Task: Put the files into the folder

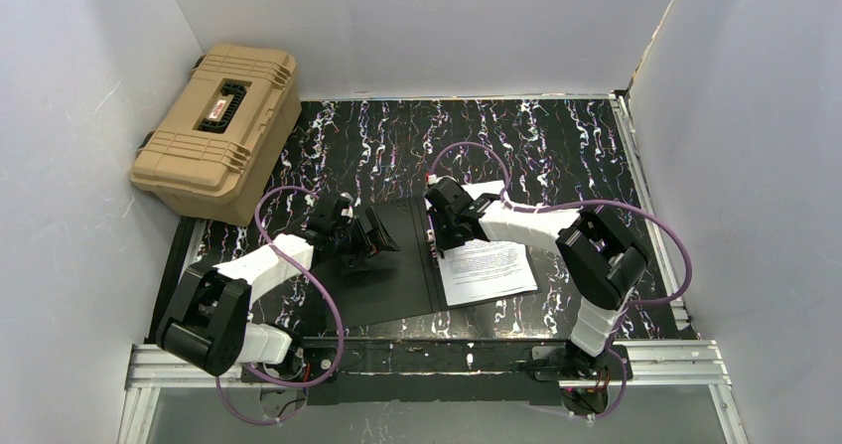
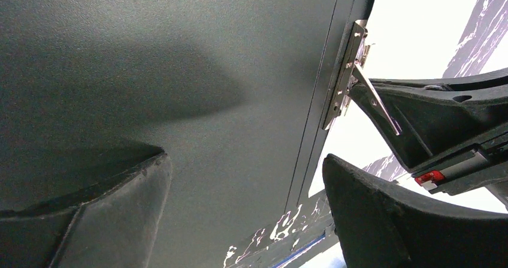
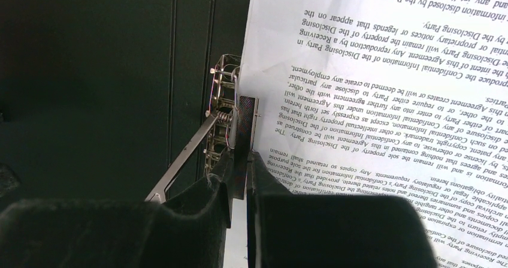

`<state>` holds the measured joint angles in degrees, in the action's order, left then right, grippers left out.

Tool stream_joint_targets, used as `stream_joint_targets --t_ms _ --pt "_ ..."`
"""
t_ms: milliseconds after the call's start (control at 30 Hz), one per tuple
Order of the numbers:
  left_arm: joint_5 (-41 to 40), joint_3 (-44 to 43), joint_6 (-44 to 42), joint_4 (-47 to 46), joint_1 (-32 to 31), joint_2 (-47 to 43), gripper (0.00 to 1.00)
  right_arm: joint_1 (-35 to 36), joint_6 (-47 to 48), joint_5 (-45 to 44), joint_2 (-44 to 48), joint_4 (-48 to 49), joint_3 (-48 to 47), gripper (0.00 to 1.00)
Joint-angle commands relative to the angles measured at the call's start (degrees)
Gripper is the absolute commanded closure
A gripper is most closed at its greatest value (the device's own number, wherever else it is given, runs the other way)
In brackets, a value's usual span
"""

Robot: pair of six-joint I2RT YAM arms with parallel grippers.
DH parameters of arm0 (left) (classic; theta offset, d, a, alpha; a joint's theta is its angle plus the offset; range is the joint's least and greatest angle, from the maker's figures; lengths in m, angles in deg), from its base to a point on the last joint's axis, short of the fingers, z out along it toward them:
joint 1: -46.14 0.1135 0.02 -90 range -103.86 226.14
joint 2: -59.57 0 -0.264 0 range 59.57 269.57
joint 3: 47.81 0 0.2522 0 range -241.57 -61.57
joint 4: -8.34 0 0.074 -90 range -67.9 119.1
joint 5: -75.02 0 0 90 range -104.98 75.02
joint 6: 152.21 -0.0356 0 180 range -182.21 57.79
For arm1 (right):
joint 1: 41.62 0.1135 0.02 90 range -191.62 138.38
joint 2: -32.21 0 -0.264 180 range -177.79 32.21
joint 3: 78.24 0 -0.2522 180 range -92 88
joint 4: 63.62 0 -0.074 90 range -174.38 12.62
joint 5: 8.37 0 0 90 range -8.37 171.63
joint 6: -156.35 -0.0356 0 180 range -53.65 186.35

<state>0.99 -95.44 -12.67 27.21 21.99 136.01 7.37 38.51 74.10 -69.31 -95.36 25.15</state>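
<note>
The folder (image 1: 387, 285) lies open on the table with its black inside up. The files (image 1: 489, 270), white sheets of small black print, rest on its right half. At the spine is a metal clip (image 3: 224, 94) with its silver lever (image 3: 186, 160) raised. My right gripper (image 3: 241, 160) is shut on the clip's black plate (image 3: 245, 109), at the left edge of the files (image 3: 371, 88). My left gripper (image 2: 245, 166) is open, with nothing between its fingers. It hangs just above the folder's left half (image 2: 180, 70), beside the clip (image 2: 344, 76).
A tan ribbed hard case (image 1: 220, 126) stands at the back left, partly off the black marbled mat (image 1: 556, 146). White walls close in three sides. Purple cables loop over both arms.
</note>
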Motion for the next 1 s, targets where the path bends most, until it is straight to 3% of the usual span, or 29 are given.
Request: stream_joint_targets --t_ms 0,100,200,667,967 --pt "-3.46 2.67 -0.96 4.63 -0.26 1.43 0.03 1.00 -0.96 1.23 0.84 0.18 0.12 0.79" --pt "-3.40 2.75 -0.95 4.53 -0.27 1.63 0.03 0.99 -1.17 0.52 1.49 -0.13 -0.01 0.66" --pt "-3.43 2.84 -1.00 4.35 -0.27 1.75 0.03 0.96 -1.17 -0.44 2.65 -1.00 -0.48 0.64" --pt "-3.32 2.75 -1.06 4.48 -0.20 1.16 0.04 2.11 0.15 -4.77 8.23 -7.15 -6.49 0.65" --pt "-3.99 2.25 -1.99 5.47 -0.25 1.77 0.05 4.89 0.67 -4.90 6.40 -9.26 -11.54 0.66"
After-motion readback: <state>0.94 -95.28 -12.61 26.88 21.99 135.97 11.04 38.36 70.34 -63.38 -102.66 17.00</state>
